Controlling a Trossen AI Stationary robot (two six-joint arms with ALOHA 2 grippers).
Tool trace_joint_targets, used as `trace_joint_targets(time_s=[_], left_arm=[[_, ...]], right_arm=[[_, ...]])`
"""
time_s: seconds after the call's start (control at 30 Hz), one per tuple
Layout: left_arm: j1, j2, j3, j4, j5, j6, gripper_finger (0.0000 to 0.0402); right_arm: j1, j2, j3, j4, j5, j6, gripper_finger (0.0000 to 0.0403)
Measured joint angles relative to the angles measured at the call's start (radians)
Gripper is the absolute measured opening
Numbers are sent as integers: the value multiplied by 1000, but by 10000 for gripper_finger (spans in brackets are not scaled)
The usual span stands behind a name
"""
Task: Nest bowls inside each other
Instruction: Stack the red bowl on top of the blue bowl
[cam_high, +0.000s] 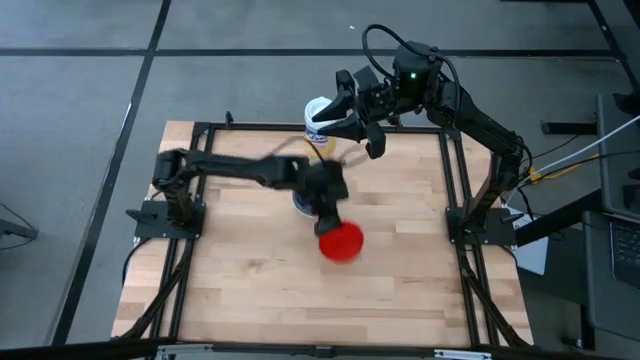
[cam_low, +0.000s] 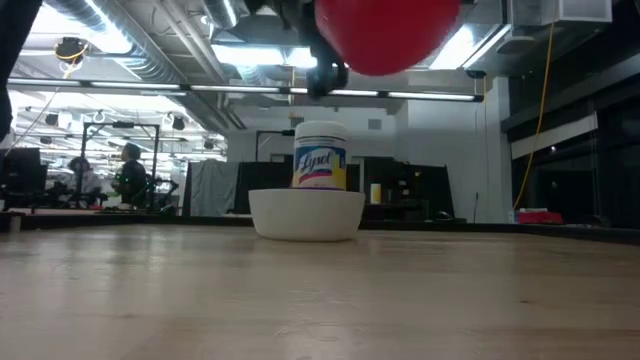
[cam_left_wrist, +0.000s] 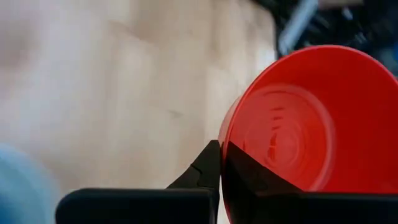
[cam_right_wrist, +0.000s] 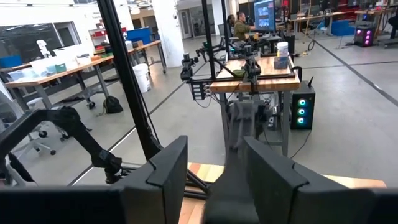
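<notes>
A red bowl (cam_high: 340, 241) hangs above the middle of the table with my left gripper (cam_high: 328, 215) shut on it; the low view shows it high up (cam_low: 385, 35). The white bowl (cam_low: 305, 213) rests on its base on the table, and in the high view (cam_high: 298, 205) my left arm partly hides it. A blurred blue shape (cam_left_wrist: 18, 186) shows at the edge of the left wrist view. My right gripper (cam_high: 352, 112) hovers open, high over the table's far edge, with nothing between its fingers (cam_right_wrist: 165, 171). My left gripper holds the red bowl by its rim (cam_left_wrist: 225, 134), one finger (cam_left_wrist: 249, 183) inside the bowl and the other (cam_left_wrist: 205, 171) outside. The fingers slant down from the table's left. The bowl is lifted clear of the table and tilted, its inside turned toward the wrist.
A tall white-lidded canister with a yellow label (cam_low: 320, 155) stands behind the white bowl near the far edge (cam_high: 318, 118), right under my right gripper. A black frame (cam_high: 455, 200) runs along the table's sides. Bare wood lies to the near left and near right.
</notes>
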Motion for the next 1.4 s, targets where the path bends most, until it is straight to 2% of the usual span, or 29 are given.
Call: trace_joint_targets(time_s=[0.1,0.23,0.3,0.43,0.73,0.93,1.07,1.4], left_arm=[[56,-51,21,-39,-136,-4,3],[140,-85,27,-222,-328,45,3],[174,-85,26,-331,-391,81,3],[222,-81,26,-419,-462,147,3],[290,-49,19,-391,-465,227,2],[295,-31,-57,-311,-423,226,2],[290,-31,-116,-226,-407,213,2],[295,-33,-202,-140,-406,193,2]], right_arm=[[0,0,0,16,0,0,154],[0,0,0,47,-2,23,161],[0,0,0,53,-3,23,164],[0,0,0,58,-3,30,166],[0,0,0,86,0,53,147],[0,0,0,94,2,62,139],[0,0,0,94,8,71,142],[0,0,0,98,9,69,157]])
